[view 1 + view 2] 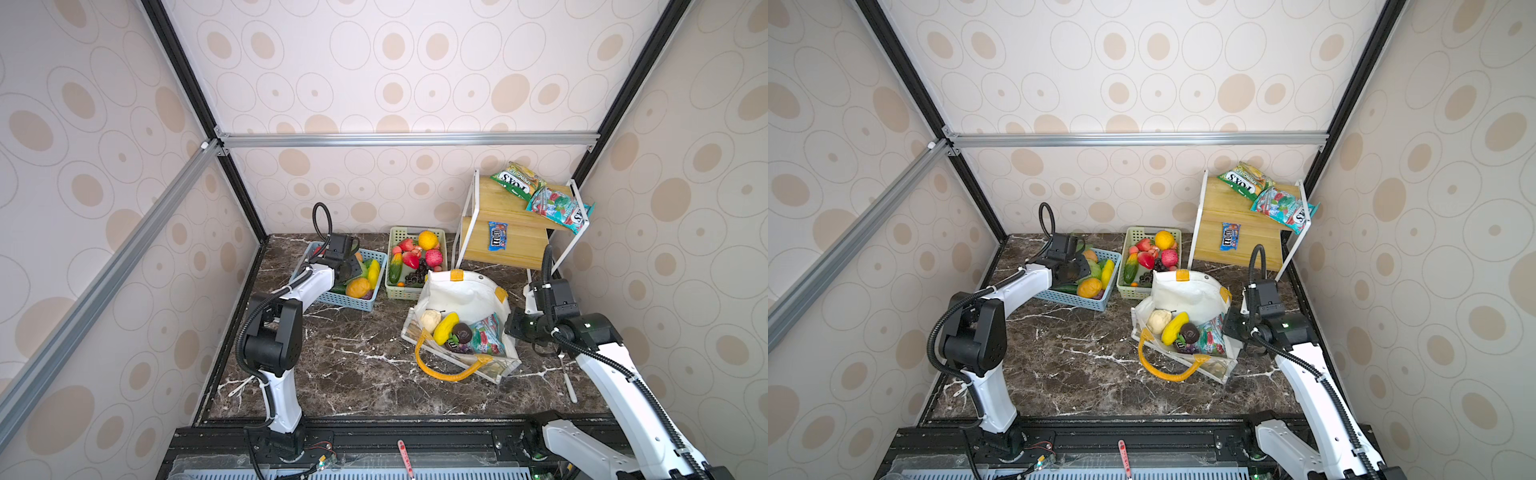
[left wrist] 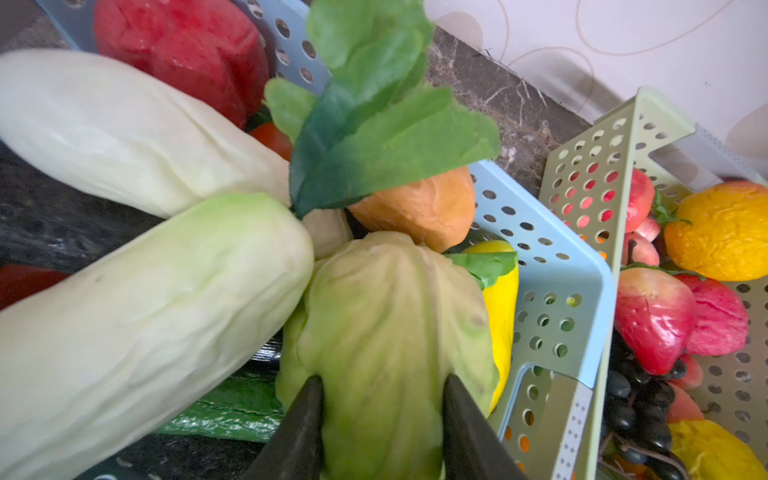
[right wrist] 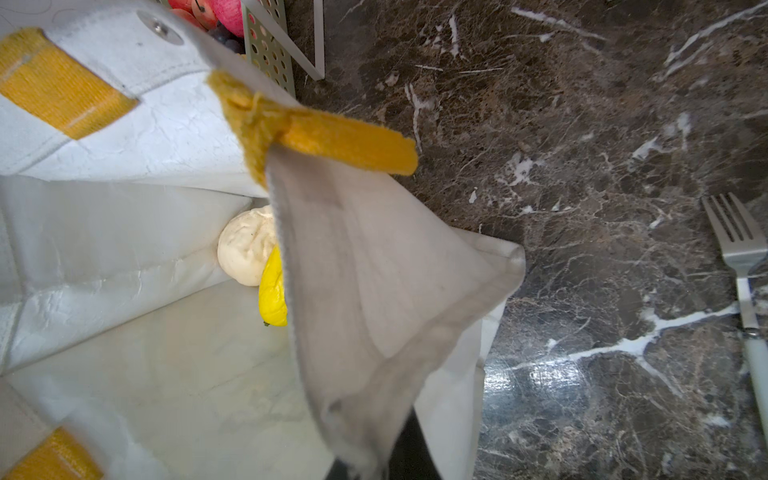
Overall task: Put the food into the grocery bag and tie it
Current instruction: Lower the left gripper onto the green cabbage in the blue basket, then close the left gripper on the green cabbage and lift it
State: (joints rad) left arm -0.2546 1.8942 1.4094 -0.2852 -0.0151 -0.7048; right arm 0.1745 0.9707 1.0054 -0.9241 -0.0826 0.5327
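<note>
- The left gripper (image 2: 384,415) is down in the blue basket (image 2: 552,266), far left on the tabletop (image 1: 353,353). Its 2 fingers (image 2: 303,428) look clamped on the flanks of the green cabbage (image 2: 386,324), whose long axis runs straight out from them.
- A pale radish (image 2: 145,316) lies against the cabbage and a yellow pepper (image 2: 503,299) sits just beside it, so a lift could drag both.
- The grocery bag (image 1: 457,291) lies right and nearer, past the green basket (image 1: 399,296), with food already inside.
- The right gripper (image 3: 374,465), fingers together, pinches the bag's right wall and holds its mouth open.
</note>
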